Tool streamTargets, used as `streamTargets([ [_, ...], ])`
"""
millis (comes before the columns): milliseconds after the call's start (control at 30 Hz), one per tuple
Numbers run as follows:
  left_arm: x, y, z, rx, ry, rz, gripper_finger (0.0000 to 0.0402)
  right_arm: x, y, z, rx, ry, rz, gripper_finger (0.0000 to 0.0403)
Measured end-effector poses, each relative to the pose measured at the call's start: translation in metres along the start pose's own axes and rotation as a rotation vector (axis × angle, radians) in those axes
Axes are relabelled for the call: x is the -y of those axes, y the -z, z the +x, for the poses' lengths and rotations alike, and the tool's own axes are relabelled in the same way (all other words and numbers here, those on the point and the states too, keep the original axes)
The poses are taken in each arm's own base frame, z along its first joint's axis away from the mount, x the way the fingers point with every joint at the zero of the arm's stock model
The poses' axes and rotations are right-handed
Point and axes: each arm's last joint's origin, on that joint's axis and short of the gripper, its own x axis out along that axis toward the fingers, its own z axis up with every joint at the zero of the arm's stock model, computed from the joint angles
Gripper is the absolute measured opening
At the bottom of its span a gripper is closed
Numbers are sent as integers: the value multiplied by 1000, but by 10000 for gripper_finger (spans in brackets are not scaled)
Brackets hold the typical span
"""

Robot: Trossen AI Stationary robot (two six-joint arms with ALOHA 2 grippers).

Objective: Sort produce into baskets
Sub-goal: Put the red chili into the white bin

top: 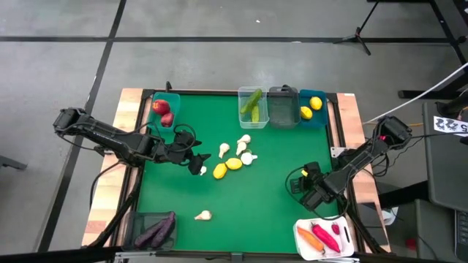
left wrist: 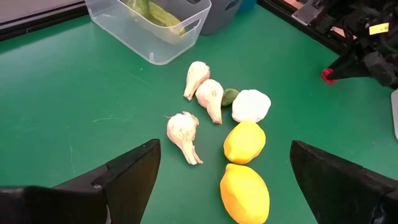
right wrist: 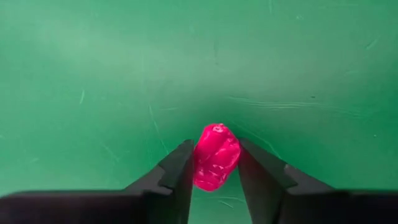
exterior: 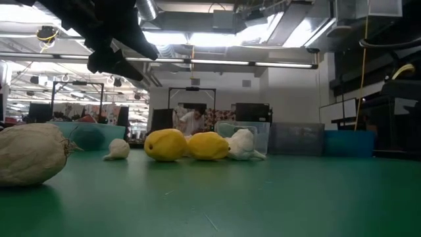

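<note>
Snugly between right claw (right wrist: pixel 214 171) fingers: pepper (right wrist: pixel 214 155)

A green table (top: pixel 263 197) and a person (exterior: pixel 192 121) beyond.

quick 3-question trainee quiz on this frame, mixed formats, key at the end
1. True or false: the right gripper has its fingers around a pink pepper.
2. Which bin holds the cucumbers? A teal, B clear, C white
3. Fill in: the left gripper hangs open over two loose ____ and some garlic.

Key: 1 true; 2 B, the clear bin; 3 lemons
</note>
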Motion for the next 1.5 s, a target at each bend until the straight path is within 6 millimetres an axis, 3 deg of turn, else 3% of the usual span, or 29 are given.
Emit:
streamTargets([
  [233, 0, 0, 0, 0, 0, -1, 349, -2, 1, -3, -30, 3, -15, 87],
  [500, 0, 0, 0, 0, 0, 0, 349, -20, 6, -25, -96, -36, -122, 78],
  [700, 0, 0, 0, 0, 0, 0, 349, -43, 12, -58, -245, -123, -270, 78],
  [900, 0, 0, 0, 0, 0, 1, 349, -53, 27, -108, -333, -225, -385, 78],
  [1033, 0, 0, 0, 1, 1, 0, 349, -43, 44, -135, -362, -266, -386, 78],
  [1133, 0, 0, 0, 1, 1, 0, 349, -25, 62, -143, -400, -249, -351, 78],
  [1333, 0, 0, 0, 1, 1, 0, 349, 15, 98, -144, -481, -161, -202, 78],
  [1500, 0, 0, 0, 1, 1, -1, 349, 20, 110, -135, -451, -119, -251, 78],
])
